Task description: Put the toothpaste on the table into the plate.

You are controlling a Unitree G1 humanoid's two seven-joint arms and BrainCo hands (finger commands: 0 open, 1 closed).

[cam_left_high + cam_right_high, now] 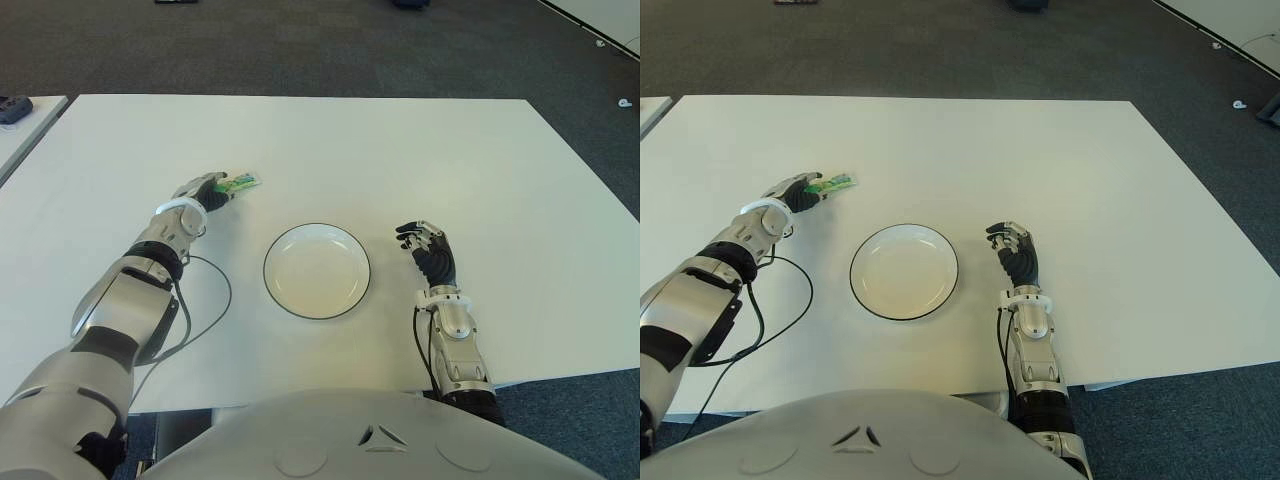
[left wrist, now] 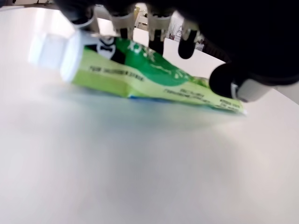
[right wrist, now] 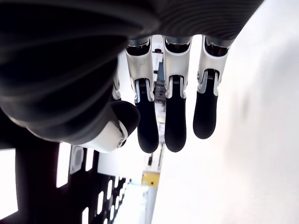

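Note:
A green toothpaste tube [image 1: 243, 183] with a white cap [image 2: 46, 49] lies on the white table [image 1: 420, 150], left of and beyond the plate. My left hand [image 1: 208, 192] is over its near end. In the left wrist view the fingers [image 2: 156, 44] are still spread open at the tube [image 2: 140, 77] and the thumb [image 2: 229, 81] is by its flat tail. The tube still touches the table. The white plate [image 1: 317, 275] with a dark rim is empty at the table's centre front. My right hand [image 1: 428, 252] shows right of the plate, fingers [image 3: 175, 121] relaxed, holding nothing.
A black cable [image 1: 222, 300] loops from my left forearm across the table, left of the plate. A second table [image 1: 25, 130] with a dark object [image 1: 12, 108] stands at the far left. Dark carpet surrounds the table; its front edge runs close to my body.

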